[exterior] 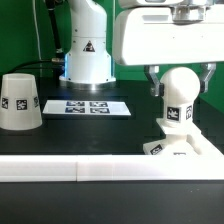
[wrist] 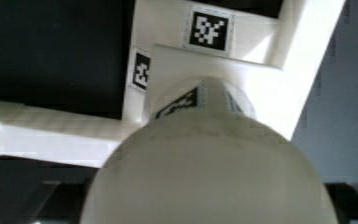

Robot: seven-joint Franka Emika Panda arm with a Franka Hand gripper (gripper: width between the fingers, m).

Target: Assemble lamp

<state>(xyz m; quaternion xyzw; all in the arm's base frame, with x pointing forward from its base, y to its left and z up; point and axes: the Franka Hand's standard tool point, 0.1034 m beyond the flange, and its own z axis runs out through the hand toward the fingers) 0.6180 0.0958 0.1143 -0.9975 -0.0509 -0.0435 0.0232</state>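
1. While I hang straight over the bulb (exterior: 178, 105), my gripper (exterior: 181, 84) straddles its round head, one finger on each side.
2. Jaws are closed on the ball. The ball has stopped the fingers, so I'm pinching it.
3. The bulb stands upright, neck down, on the base (exterior: 170, 150), at the exterior view's right. Is the neck fully home in the socket? The join is too small for me to tell.
4. In the wrist view the bulb fills the middle, dead centre under me. I read that line-up as deliberate: closing here lands both pads evenly on the widest part of the ball.
5. The base sits just behind the bar (exterior: 100, 170); touching or not, I can't say. If it is braced there, it shouldn't skate when I twist or press.
6. The shade (exterior: 20, 103) stands wide end down, well apart at the exterior view's left, to the left of the marker board (exterior: 90, 106). That keeps it out of my way, sensible since it likely goes on last.
7. My read: this is the bulb-into-base step, with the shade to come. A smooth round ball could slip or tip under an off-centre squeeze.
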